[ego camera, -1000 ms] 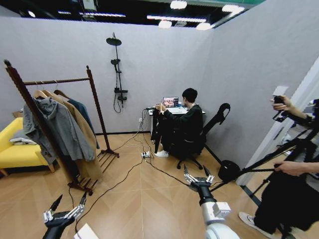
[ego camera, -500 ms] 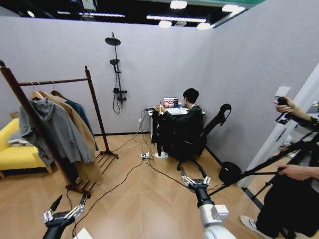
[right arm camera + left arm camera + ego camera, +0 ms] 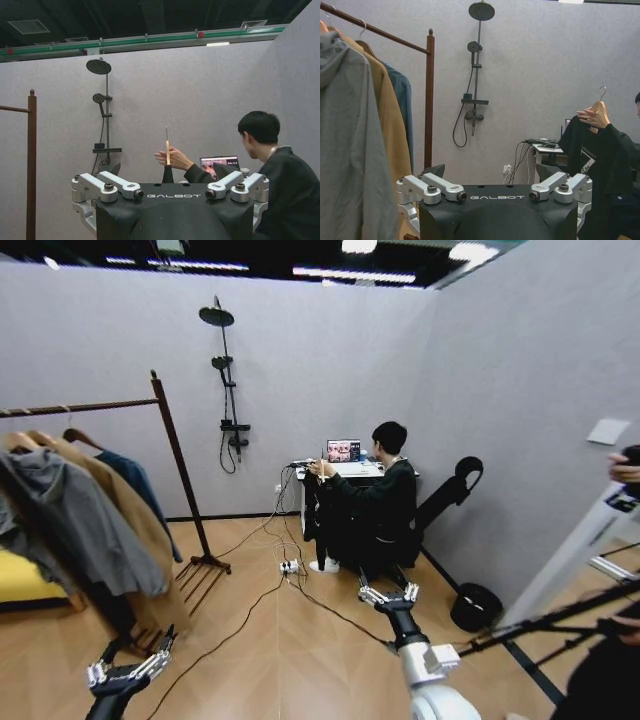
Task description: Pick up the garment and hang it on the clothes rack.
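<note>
The clothes rack (image 3: 168,450) stands at the left of the head view, its dark reddish post rising to a knob top and its rail running off the left edge. From the rail hang a grey hooded jacket (image 3: 70,525), a long tan coat (image 3: 125,515) and a dark teal-blue jacket (image 3: 128,475), each beside the next.

Right of centre, against the far wall, a seated person (image 3: 385,500) at a small desk (image 3: 345,470) holds the garment (image 3: 587,160) up. In the left wrist view it hangs as black cloth from a light wooden hanger (image 3: 598,106), the person's hand (image 3: 593,118) gripping the hanger and the metal hook pointing upward. It is well apart from the rack.

The right gripper (image 3: 389,594) is raised at lower centre of the head view, fingers spread wide and holding nothing, pointing toward the person. The left gripper (image 3: 133,651) sits at the lower left corner, also spread wide and holding nothing, near the rack's foot.
</note>
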`<state>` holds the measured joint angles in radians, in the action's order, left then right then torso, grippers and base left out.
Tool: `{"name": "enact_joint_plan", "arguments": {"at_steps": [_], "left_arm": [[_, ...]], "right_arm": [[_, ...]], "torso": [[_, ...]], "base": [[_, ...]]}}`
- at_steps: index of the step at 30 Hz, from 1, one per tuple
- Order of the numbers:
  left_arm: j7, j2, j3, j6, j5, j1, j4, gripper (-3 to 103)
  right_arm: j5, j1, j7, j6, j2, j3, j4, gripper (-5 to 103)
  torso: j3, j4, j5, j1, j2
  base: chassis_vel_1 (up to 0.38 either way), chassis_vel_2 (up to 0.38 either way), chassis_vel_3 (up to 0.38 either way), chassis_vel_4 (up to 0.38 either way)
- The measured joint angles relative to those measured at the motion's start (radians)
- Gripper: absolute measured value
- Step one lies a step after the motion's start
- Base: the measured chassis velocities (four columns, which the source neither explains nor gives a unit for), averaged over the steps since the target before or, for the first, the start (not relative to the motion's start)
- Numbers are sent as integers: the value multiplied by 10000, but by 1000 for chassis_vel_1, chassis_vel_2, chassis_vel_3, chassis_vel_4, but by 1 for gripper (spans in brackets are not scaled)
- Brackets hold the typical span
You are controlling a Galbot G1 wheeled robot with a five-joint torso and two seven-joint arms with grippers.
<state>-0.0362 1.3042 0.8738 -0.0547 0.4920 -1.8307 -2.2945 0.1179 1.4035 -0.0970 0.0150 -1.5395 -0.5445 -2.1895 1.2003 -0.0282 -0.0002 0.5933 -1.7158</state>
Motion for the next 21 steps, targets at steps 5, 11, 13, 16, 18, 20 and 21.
{"name": "enact_joint_plan", "arguments": {"at_steps": [5,11,13,16,18,20,21], "left_arm": [[0,0,0,0,0,-1,0,100],[-2,0,0,0,0,-1,0,100],[-1,0,0,0,0,-1,0,100],[-1,0,0,0,0,-1,0,100],[0,-1,0,0,0,-1,0,100],[-2,0,0,0,0,-2,0,100],[-1,0,1,0,0,-1,0,100]], "right_arm": [[46,-185,-32,-11,6,50,212,100],[110,-278,-172,59,47,26,383,100],[182,-406,-528,230,117,-33,567,100],[240,-575,-749,362,165,-51,729,100],[262,-671,-807,380,182,-45,786,100],[272,-825,-872,385,206,-26,860,100],[274,-898,-905,390,222,-14,900,100]], "torso": [[0,1,7,2,1],[0,0,3,1,1],[0,-1,8,0,0],[0,0,0,-1,0],[0,-2,-6,0,0],[0,0,9,-2,0],[1,0,11,-1,0]], "base": [[-362,390,375,-368],[-345,343,358,-366],[-362,342,324,-365],[-340,341,345,-363],[-346,316,369,-352],[-357,373,330,-388],[-357,353,330,-388]]}}
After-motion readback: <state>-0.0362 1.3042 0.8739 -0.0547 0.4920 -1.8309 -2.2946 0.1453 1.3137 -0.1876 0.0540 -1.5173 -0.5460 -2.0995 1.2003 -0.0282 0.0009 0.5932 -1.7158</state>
